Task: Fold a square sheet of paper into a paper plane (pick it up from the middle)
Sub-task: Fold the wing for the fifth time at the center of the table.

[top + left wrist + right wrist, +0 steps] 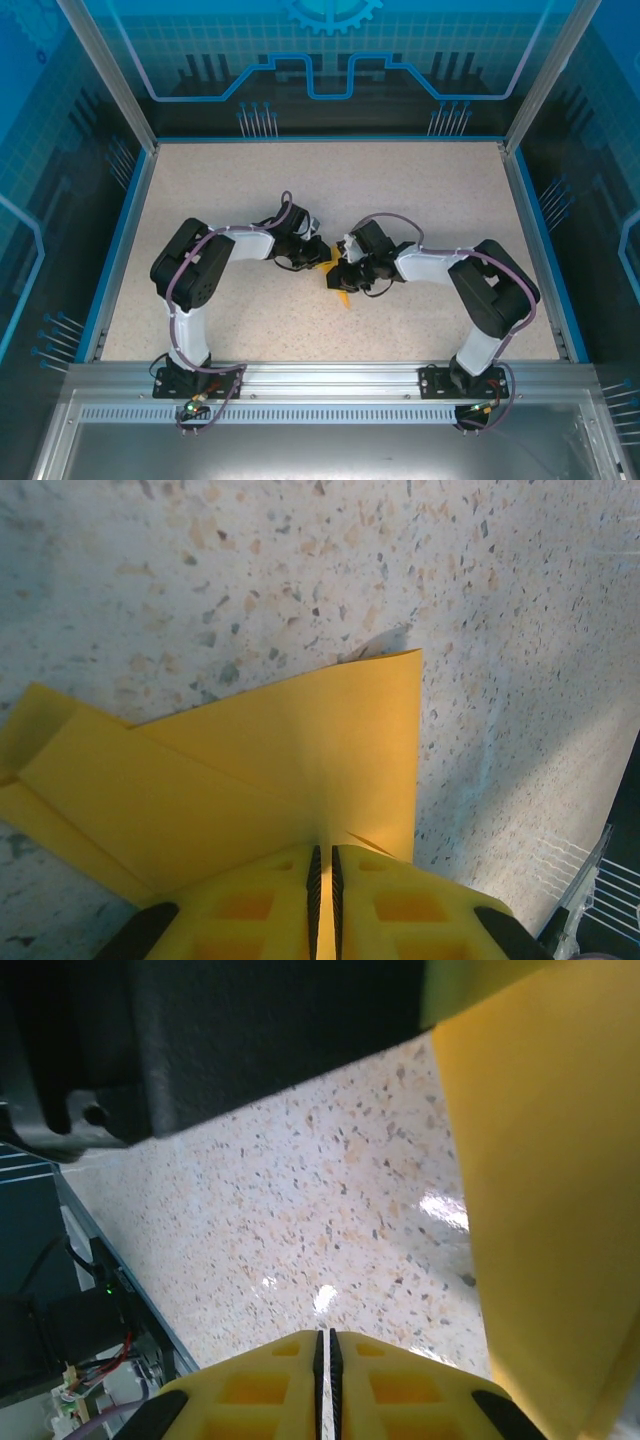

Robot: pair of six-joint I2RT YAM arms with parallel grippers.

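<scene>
Orange-yellow paper sheet (300,770), creased into an angular, layered shape, sits at the centre of the speckled table (420,190) where the two arms meet. The left gripper (322,865) pinches one edge, jaws closed on it. The right gripper (322,1340), jaws together on nothing, waits just beside the sheet. Folding looks to be midway; the next move probably calls for the right jaws to part and take a free flap.

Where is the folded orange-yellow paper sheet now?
Left wrist view: the left gripper clamps the orange-yellow paper sheet; top view: at the middle of the table, beside the right gripper.
</scene>
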